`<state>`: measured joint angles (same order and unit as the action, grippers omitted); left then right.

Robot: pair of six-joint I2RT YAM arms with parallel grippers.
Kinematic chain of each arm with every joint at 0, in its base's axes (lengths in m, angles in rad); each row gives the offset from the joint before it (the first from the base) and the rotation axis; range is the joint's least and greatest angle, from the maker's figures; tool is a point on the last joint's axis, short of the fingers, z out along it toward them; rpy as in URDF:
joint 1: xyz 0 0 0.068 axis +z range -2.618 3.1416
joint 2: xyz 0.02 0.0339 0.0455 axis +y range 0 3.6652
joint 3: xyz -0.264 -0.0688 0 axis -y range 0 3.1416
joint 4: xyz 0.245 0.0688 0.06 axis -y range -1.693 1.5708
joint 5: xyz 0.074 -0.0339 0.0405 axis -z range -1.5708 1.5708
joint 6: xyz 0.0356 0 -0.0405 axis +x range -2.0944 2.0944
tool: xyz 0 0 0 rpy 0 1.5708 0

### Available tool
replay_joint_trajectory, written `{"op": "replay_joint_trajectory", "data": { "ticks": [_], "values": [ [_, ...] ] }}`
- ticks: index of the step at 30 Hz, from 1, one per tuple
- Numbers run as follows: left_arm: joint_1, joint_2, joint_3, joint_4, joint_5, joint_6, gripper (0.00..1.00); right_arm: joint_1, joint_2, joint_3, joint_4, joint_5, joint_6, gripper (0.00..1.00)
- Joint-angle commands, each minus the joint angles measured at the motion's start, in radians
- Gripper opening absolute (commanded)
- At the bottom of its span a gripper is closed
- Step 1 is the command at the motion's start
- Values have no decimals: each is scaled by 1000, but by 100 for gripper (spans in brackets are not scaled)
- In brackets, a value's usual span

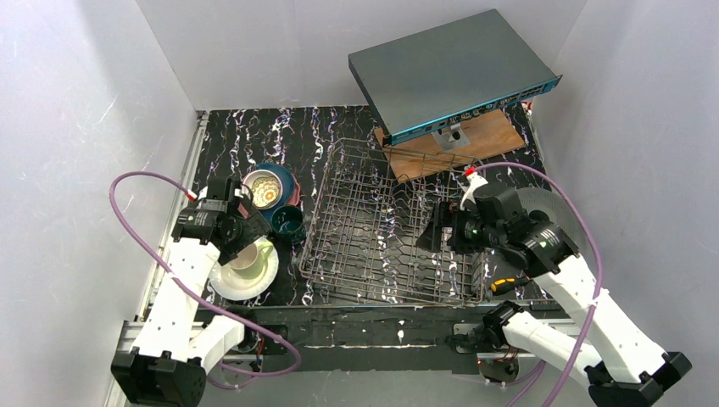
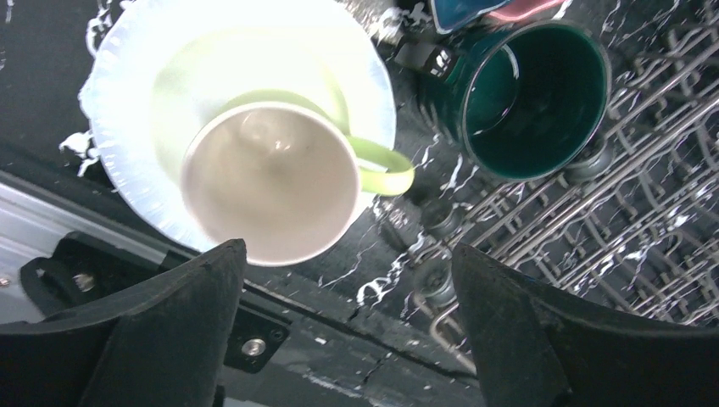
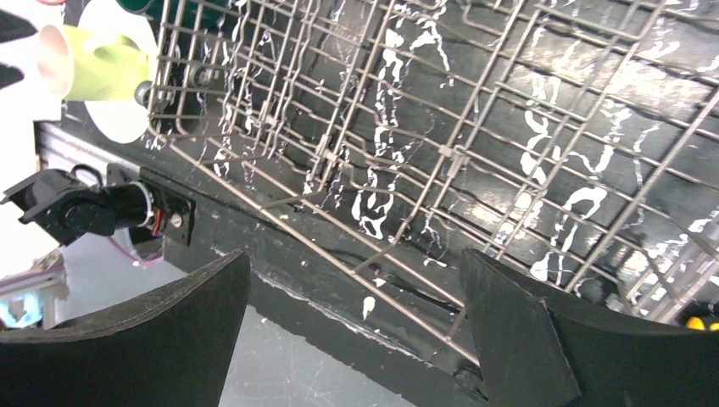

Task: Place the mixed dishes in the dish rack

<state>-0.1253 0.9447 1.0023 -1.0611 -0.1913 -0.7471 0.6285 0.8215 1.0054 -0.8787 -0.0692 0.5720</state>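
status: loading not yet begun, judging by the layout. the dish rack (image 1: 386, 225) sits at the centre of the surface, and no dish shows on its tines. all visible dishes lie along the left edge:
- a dark blue plate (image 1: 287, 180) farther back, carrying a patterned bowl (image 1: 263, 188)
- a cream plate (image 1: 222, 287) toward the near left corner, with the light green mug (image 2: 271, 182) upright on it
- the dark teal mug (image 2: 534, 97), just beside the rack's left side

left gripper (image 2: 348, 254): jaws spread, above the green mug, holding nothing. right gripper (image 3: 352, 263): jaws spread, empty, over the rack's near right part.
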Motion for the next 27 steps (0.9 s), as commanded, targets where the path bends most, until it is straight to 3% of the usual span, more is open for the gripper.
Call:
{"op": "replay_joint_trajectory", "data": {
  "ticks": [1,5,8,9,27],
  "values": [
    [7,65,-27,93,-22,-23,80,-5,81,31,66,-128,-9,100],
    [9,164,-8,101,-92,-31,65,-4,106,26,85,-191,-10,100],
    [17,190,-9,113,-153,-37,43,-4,96,15,100,-182,-11,100],
    [18,191,-13,121,-165,-40,41,-5,91,13,101,-180,-9,100],
    [21,245,-125,195,-142,-40,42,-4,70,-31,123,-176,1,100]
  ]
}}
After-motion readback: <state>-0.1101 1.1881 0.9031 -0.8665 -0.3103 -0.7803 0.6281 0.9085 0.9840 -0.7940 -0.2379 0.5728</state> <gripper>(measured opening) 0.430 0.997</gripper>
